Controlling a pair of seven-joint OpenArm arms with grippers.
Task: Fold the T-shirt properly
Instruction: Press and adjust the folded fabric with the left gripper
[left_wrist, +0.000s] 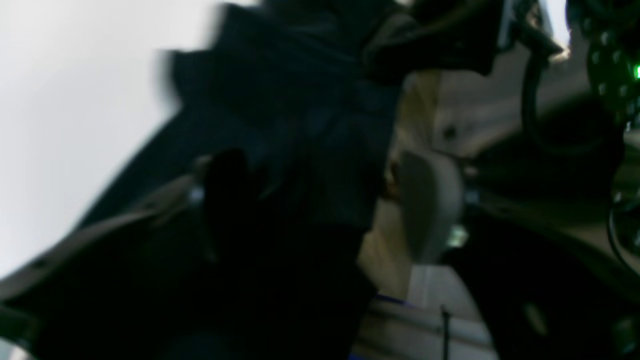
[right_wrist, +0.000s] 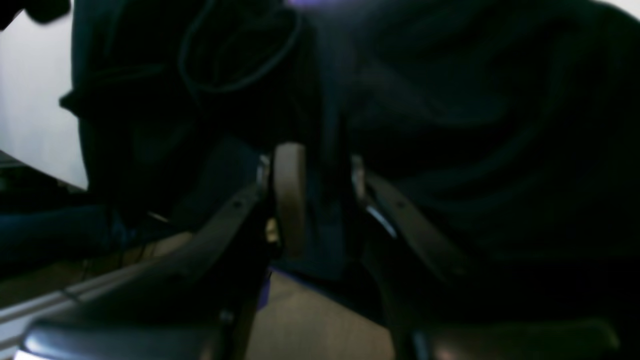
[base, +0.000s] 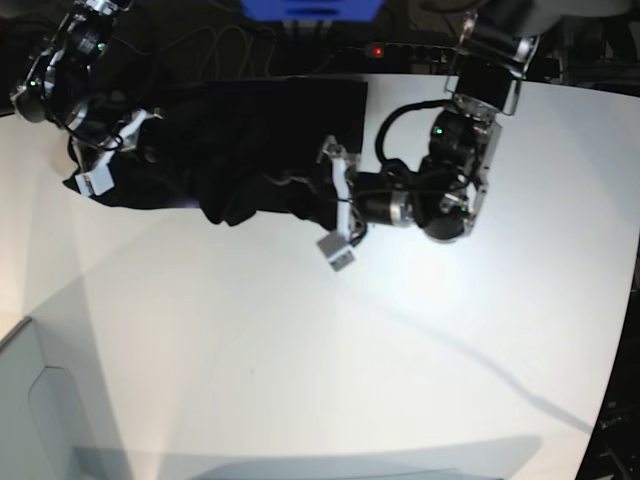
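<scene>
The black T-shirt lies crumpled at the far side of the white table, bunched between the two arms. My left gripper is at the shirt's right edge, its fingers spread wide and open. In the left wrist view, dark cloth hangs loosely between the fingers of the left gripper. My right gripper is at the shirt's left end. Seen from the right wrist, the right gripper is partly open, with the T-shirt beyond its fingers.
A power strip with a red light and cables lie along the table's far edge, beside a blue object. A grey bin stands at the lower left. The table's curved edge runs down the right side.
</scene>
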